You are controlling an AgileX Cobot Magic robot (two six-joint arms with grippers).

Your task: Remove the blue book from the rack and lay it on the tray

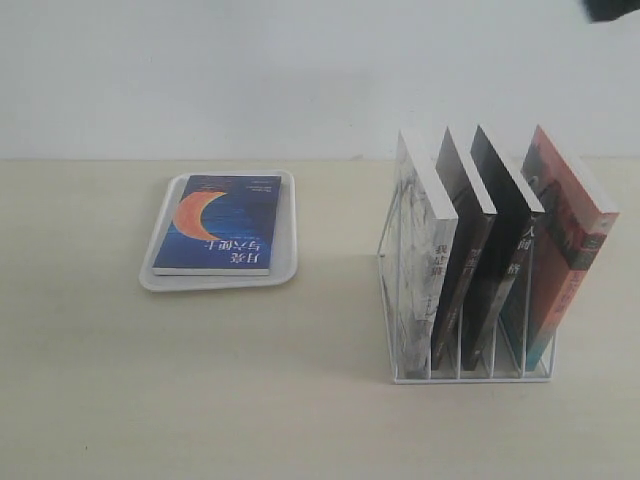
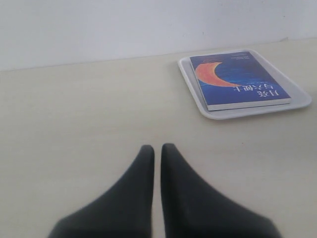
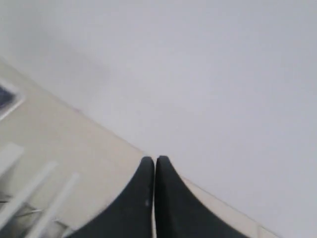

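Exterior view, leftmost entry?
— Blue book [image 1: 218, 222]: flat, cover up, on tray [image 1: 285, 264]; long axis front-to-back, title inverted toward camera.
— Next?
— Rack [image 1: 461, 345] on worktop [image 1: 200, 380], four books upright.
— End effectors?
— Left end effector [image 2: 157, 148], right end effector [image 3: 155, 159]: both narrowed to a slit, empty.

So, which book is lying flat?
The deep blue paperback with the orange moon, flat on the white rectangular tray; the other four books stand in the white wire rack.
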